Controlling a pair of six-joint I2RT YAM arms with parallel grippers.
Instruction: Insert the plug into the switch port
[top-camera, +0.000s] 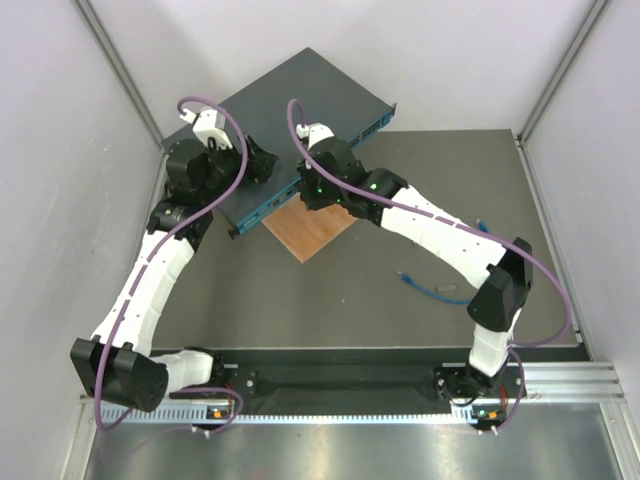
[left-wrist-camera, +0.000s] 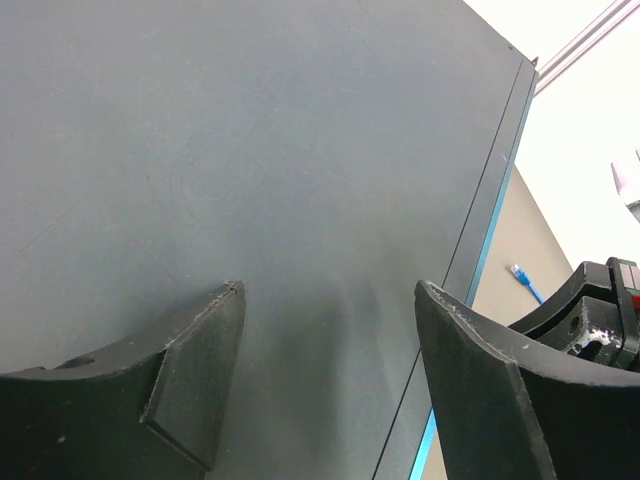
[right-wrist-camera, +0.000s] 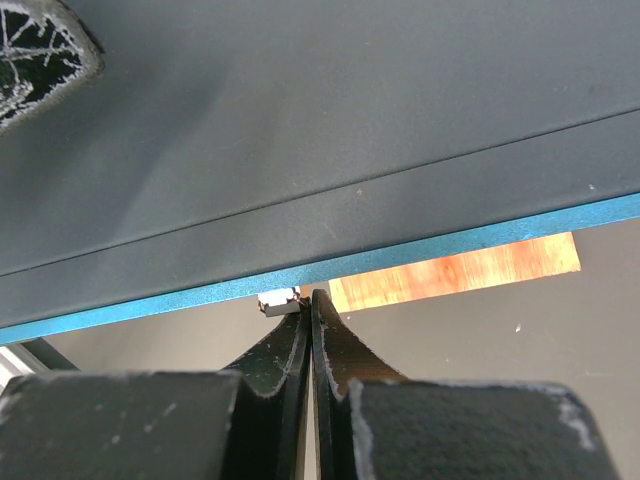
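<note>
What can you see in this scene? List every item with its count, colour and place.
switch: one, dark teal with a brighter blue front face, far left of the table, set at an angle.
wooden square: one, orange-brown, partly under the switch's front edge.
plug: one, clear-tipped on a thin blue cable, lying on the table right of centre, apart from the switch.
small grey piece: one, pale grey, by the switch's front edge.
table: one, grey-brown.
left gripper: one, black, open over the switch's top.
right gripper: one, black, shut at the switch's front edge, beside the grey piece.
</note>
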